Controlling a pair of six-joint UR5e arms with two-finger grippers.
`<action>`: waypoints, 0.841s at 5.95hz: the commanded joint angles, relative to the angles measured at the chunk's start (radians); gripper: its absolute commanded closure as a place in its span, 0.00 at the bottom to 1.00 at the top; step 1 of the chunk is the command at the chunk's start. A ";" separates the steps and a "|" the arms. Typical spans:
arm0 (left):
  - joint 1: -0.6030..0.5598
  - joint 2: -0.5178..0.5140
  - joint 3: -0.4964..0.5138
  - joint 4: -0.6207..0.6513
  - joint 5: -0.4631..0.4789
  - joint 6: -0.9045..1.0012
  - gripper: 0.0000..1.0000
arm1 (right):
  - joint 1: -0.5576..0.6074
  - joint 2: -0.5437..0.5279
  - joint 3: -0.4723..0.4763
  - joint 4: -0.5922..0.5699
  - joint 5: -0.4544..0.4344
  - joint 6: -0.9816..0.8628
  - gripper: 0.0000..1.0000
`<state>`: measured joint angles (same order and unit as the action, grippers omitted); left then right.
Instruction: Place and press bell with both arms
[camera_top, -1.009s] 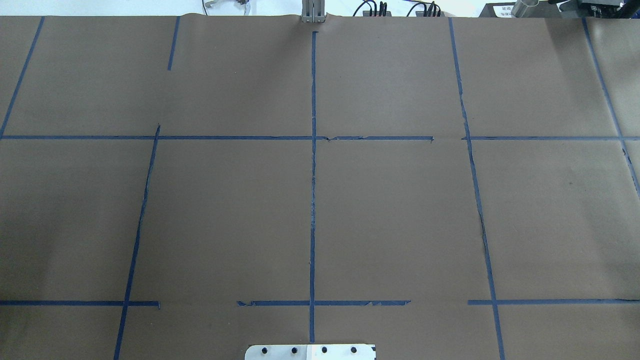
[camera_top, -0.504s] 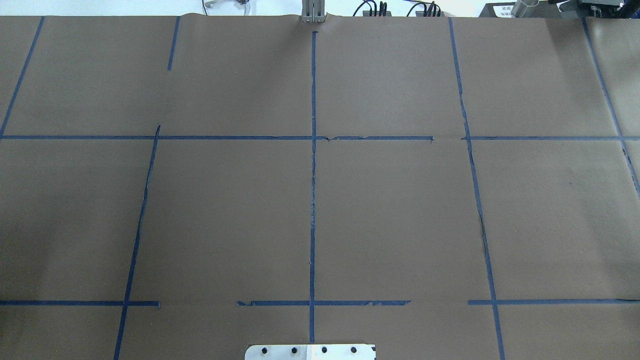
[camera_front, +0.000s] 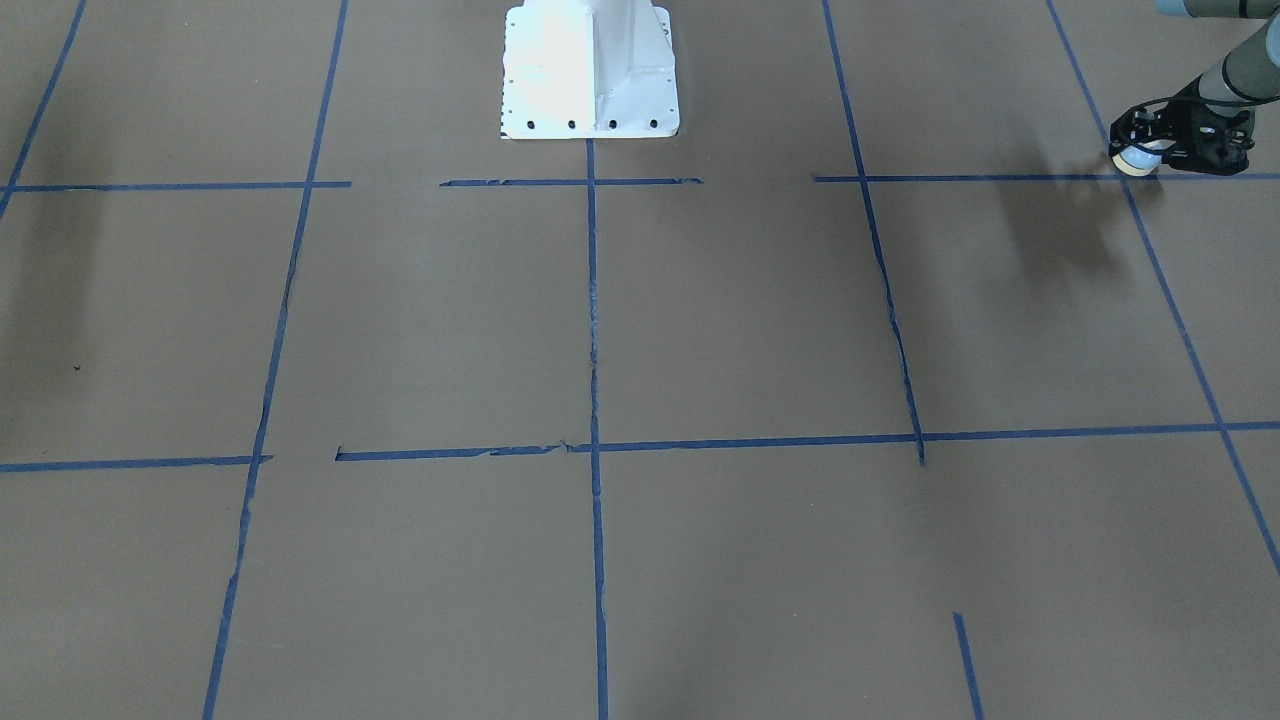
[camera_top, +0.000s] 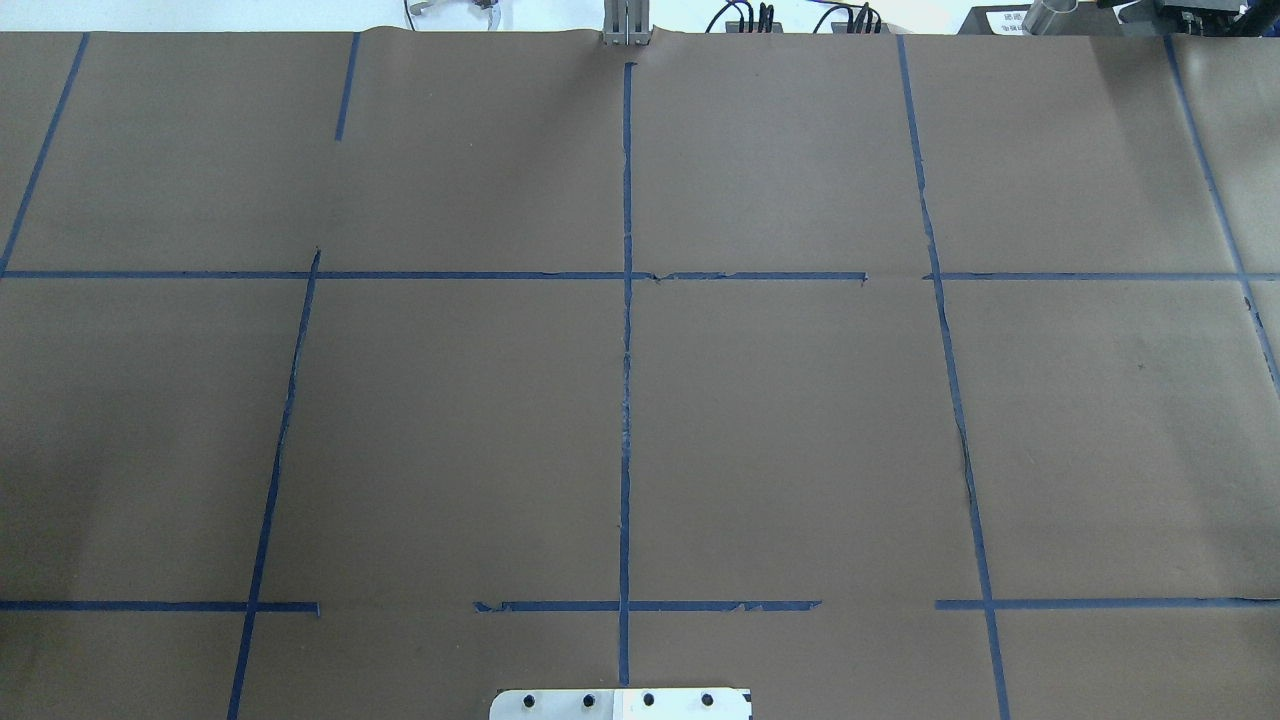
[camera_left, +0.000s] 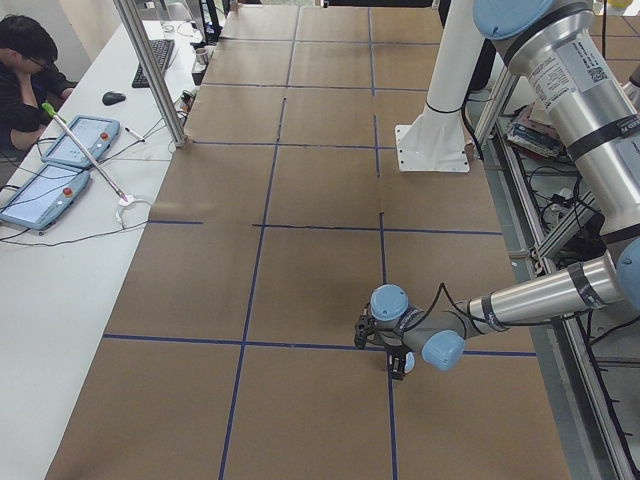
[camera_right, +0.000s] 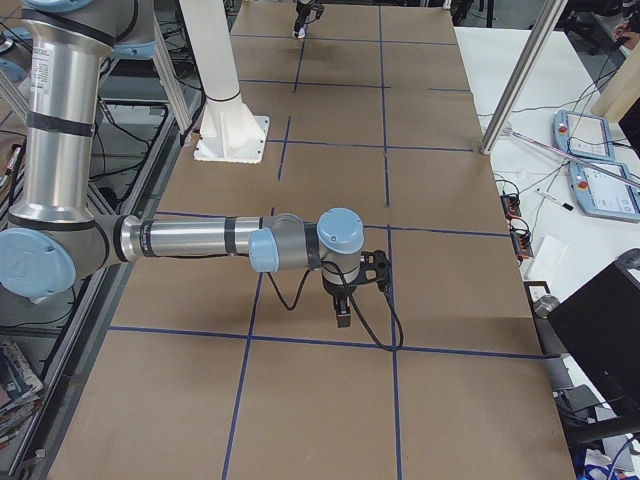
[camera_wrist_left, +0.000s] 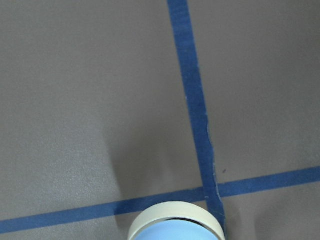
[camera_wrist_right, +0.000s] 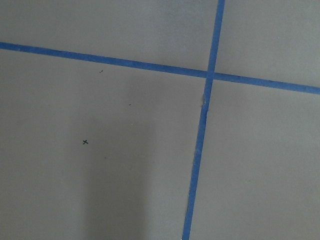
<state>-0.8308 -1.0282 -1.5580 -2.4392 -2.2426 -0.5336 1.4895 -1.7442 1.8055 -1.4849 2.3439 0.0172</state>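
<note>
At the table's left end, on the robot's side of it, the bell (camera_front: 1133, 163) sits at the tip of the left gripper (camera_front: 1142, 150). It is a small dome with a cream base rim, far smaller than the black frame around it. From the left wrist camera the bell (camera_wrist_left: 175, 226) fills the bottom edge, with a light blue top inside a cream ring. It rests on the table by a crossing of blue tape lines (camera_wrist_left: 210, 192), and its soft shadow falls on the paper beside them.

The left gripper is still nearly wide open around the bell and just starting to close. The left arm (camera_left: 530, 300) reaches out low and nearly level over the table's near edge.

Brown paper (camera_front: 700, 320) covers the table and spreads wide from the bell toward the middle, ruled into large squares by the tape. The white pedestal (camera_front: 590, 70) stands bolted at the middle of the robot's side.

The right gripper (camera_right: 344, 312) hangs above the paper at the opposite end, well apart from the bell and near another tape line. Its fingers point down. Whether they are spread or closed, I cannot tell.
</note>
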 joint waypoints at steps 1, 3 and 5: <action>-0.002 0.000 -0.011 -0.004 -0.002 0.000 0.99 | 0.000 0.000 0.000 0.000 0.000 0.001 0.00; -0.021 0.019 -0.141 -0.004 -0.002 0.000 1.00 | 0.000 0.000 -0.001 -0.001 0.000 0.003 0.00; -0.154 -0.021 -0.226 0.005 0.003 0.000 1.00 | 0.000 0.000 -0.002 -0.002 0.000 0.007 0.00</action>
<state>-0.9305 -1.0315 -1.7412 -2.4400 -2.2409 -0.5338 1.4895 -1.7441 1.8042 -1.4863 2.3439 0.0213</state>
